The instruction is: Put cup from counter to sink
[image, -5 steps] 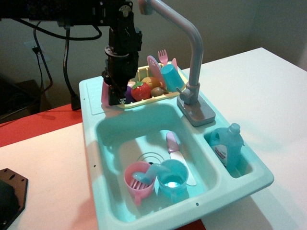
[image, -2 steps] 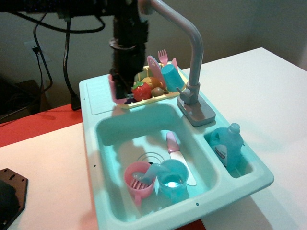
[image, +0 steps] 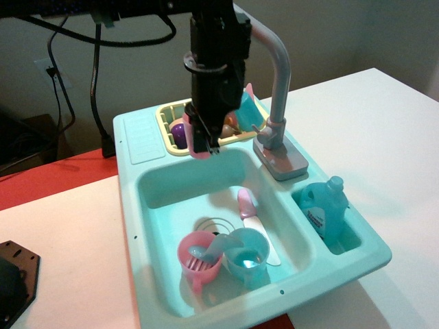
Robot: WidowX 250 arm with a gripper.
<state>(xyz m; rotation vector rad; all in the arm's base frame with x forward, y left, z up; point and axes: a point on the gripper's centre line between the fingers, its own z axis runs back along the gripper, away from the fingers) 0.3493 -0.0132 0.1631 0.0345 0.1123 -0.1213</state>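
Observation:
My gripper (image: 204, 140) hangs from the black arm over the back rim of the sink (image: 180, 186), a large mint-green basin with drain rings. It is shut on the cup (image: 201, 151), a small pale-pink tumbler whose lower part shows between the fingers, held in the air above the basin's back wall. The counter (image: 143, 137), the ribbed mint-green ledge at the back left, is bare.
A yellow dish rack (image: 167, 124) with toy food and a blue cup (image: 245, 110) stands behind the gripper. The grey faucet (image: 276, 82) rises close on the right. In the basin lie a pink handled cup (image: 199, 262), a blue cup (image: 245, 256) and a knife (image: 251, 214). A blue bottle (image: 326, 209) fills the side compartment.
The gripper has lifted the pink cup off the ribbed counter and carried it right and forward, from the back left ledge to above the basin's back rim.

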